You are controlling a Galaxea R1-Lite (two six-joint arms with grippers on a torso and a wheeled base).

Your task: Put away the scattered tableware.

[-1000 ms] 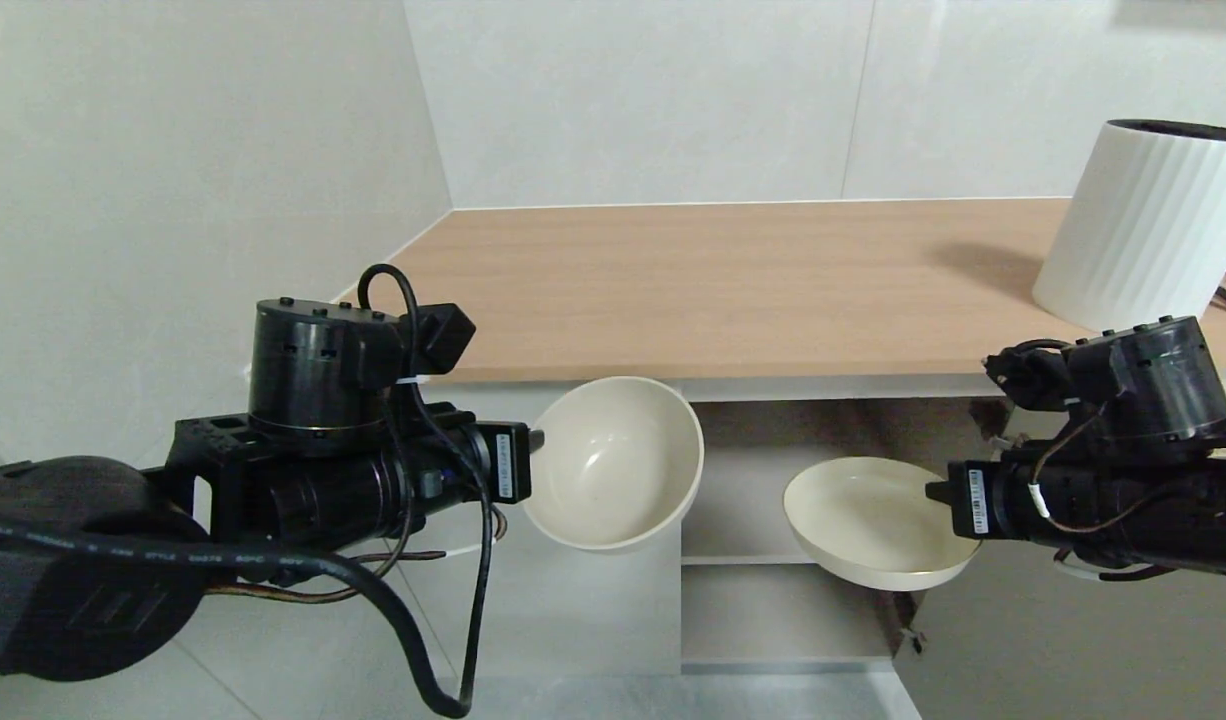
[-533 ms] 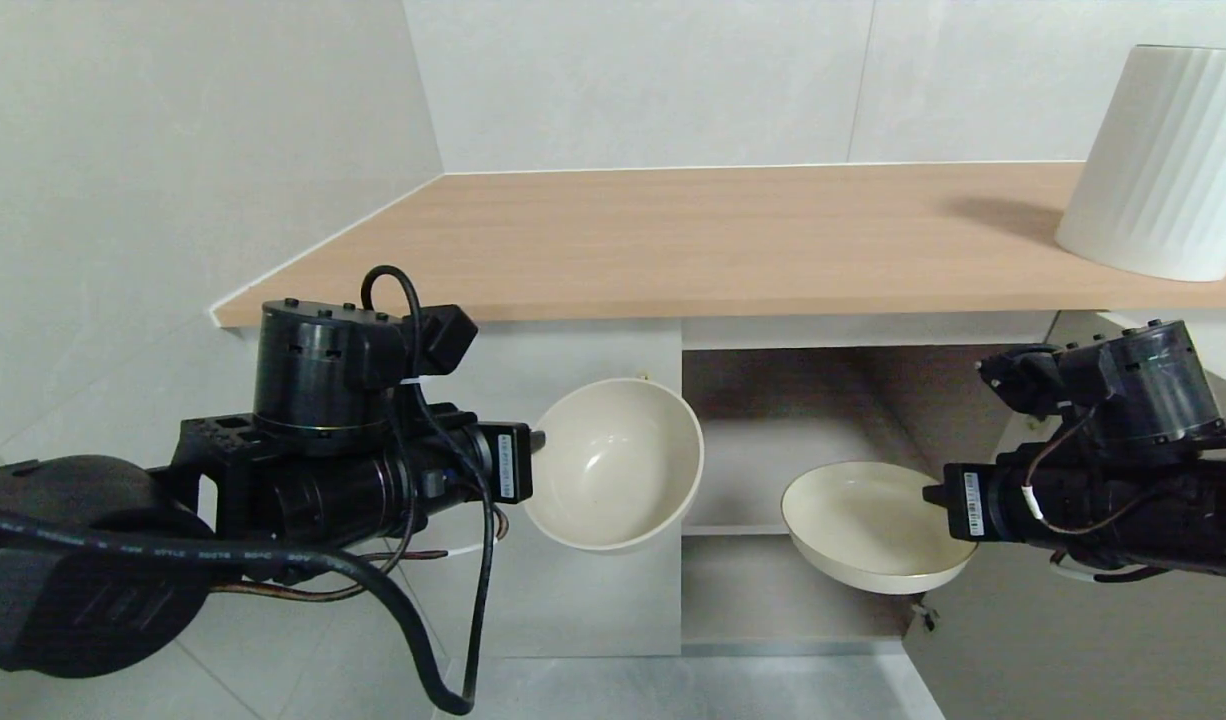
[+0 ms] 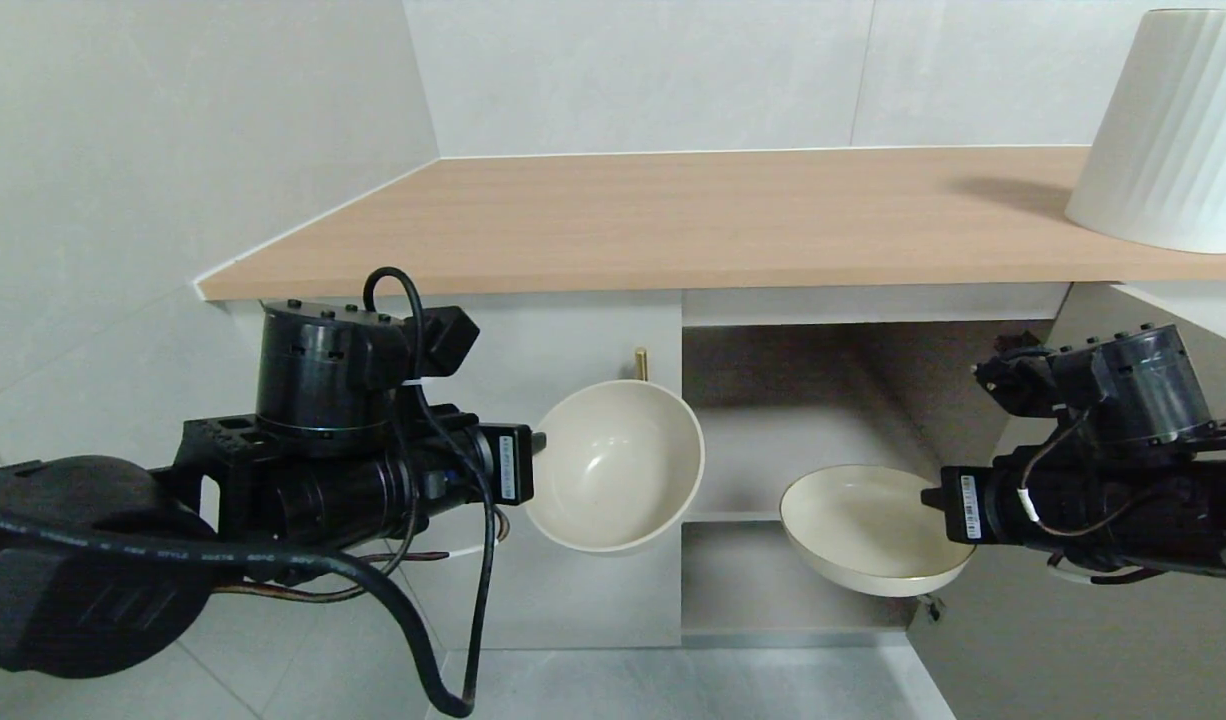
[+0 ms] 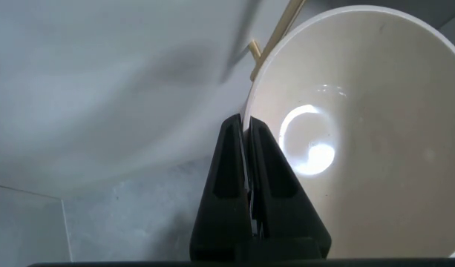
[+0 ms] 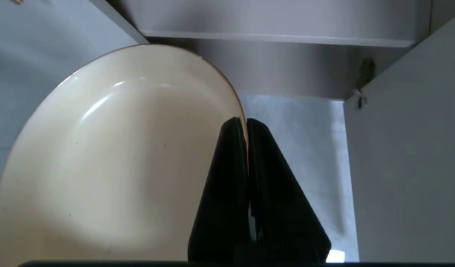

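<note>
A cream bowl [image 3: 613, 478] hangs in the air in front of the closed left cabinet door, tilted with its hollow facing me. My left gripper [image 3: 535, 440] is shut on its rim, seen close in the left wrist view as the left gripper [image 4: 246, 133] pinching the bowl [image 4: 361, 133]. A shallow cream plate [image 3: 863, 525] is held before the open cabinet, level with its shelf. My right gripper [image 3: 928, 493] is shut on its edge; the right wrist view shows the right gripper [image 5: 246, 137] clamped on the plate [image 5: 116, 178].
The open cabinet [image 3: 773, 400] under the wooden counter [image 3: 673, 215] has one shelf [image 3: 733, 516]; its open door [image 3: 1023, 620] stands at the right. A brass bar handle sits on the closed left door. A white ribbed container [image 3: 1168, 130] stands on the counter's right end.
The head camera has lowered, so the counter appears higher and more of the open cabinet shows. Both grippers keep holding the bowl and the plate in about the same places.
</note>
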